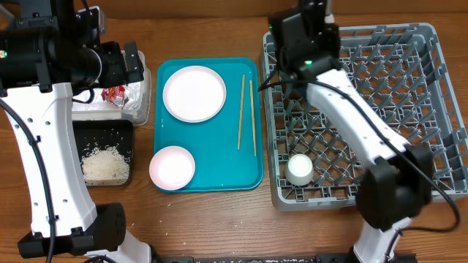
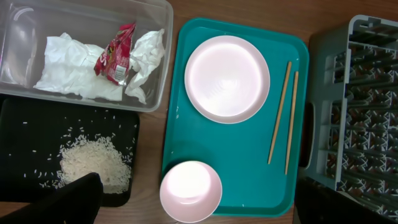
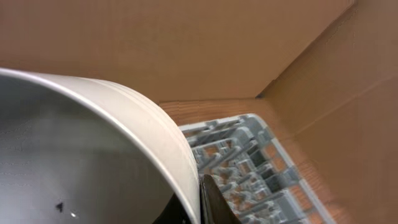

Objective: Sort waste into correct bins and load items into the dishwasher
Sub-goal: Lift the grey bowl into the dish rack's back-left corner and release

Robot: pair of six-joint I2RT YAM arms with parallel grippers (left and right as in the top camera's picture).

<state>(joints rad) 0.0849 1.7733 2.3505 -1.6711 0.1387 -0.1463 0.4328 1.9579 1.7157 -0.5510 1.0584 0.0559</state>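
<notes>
My right gripper (image 1: pixel 303 58) hangs over the back left of the grey dish rack (image 1: pixel 409 88). In the right wrist view it (image 3: pixel 202 202) is shut on the rim of a pale bowl (image 3: pixel 93 143). A small white cup (image 1: pixel 299 169) stands in the rack's front left. My left gripper (image 1: pixel 135 62) is open and empty above the clear tub (image 2: pixel 18 25), which holds the crumpled napkin (image 2: pixel 68 71) and the red sauce packet (image 2: pixel 115 56). Rice (image 2: pixel 93 163) lies in the black tray (image 2: pixel 25 124). A pink plate (image 2: pixel 227 78), a pink bowl (image 2: pixel 191 190) and chopsticks (image 2: pixel 283 115) lie on the teal tray (image 2: pixel 249 149).
The teal tray (image 1: pixel 208 183) lies between the two bins on the left and the rack on the right. Brown cardboard walls (image 3: pixel 186 43) stand behind the rack. The pink bowl overhangs the teal tray's front left corner.
</notes>
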